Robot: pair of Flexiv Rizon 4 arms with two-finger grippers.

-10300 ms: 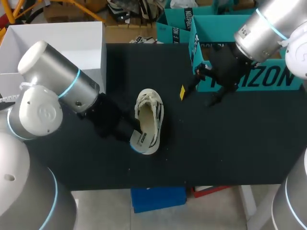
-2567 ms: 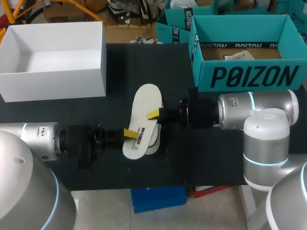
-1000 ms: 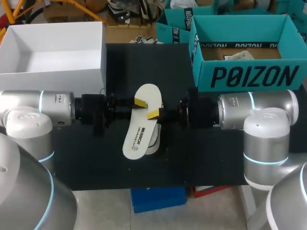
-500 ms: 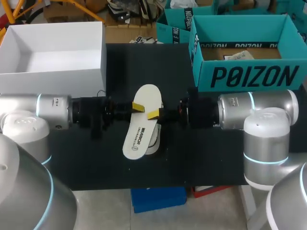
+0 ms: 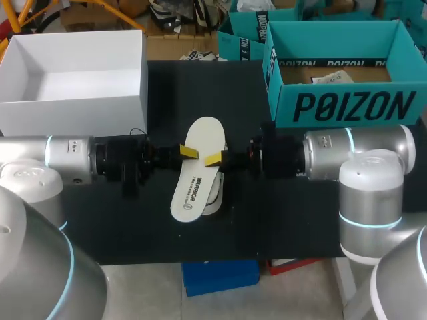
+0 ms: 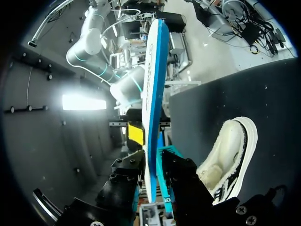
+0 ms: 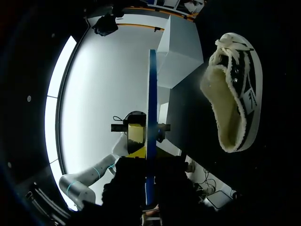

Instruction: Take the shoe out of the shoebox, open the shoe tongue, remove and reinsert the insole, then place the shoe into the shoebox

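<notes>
A white insole with a blue underside hangs level above the table, held from both sides. My left gripper comes in from the left and is shut on its left edge. My right gripper is shut on the opposite edge. The left wrist view has the insole on edge between the left gripper's fingers. In the right wrist view the insole runs between the right gripper's fingers. The cream and black shoe lies on the table under the insole, mostly hidden, with its fleecy opening upward.
A white open box stands at the back left of the black table. A teal shoebox with paper inside stands at the back right, with another teal box behind it.
My left gripper has slid a little along the insole's left edge towards the heel and its fingers have closed onto it. The insole has been lifted out of the shoe, and my right arm has moved in to grip it; the shoe has stayed put.
</notes>
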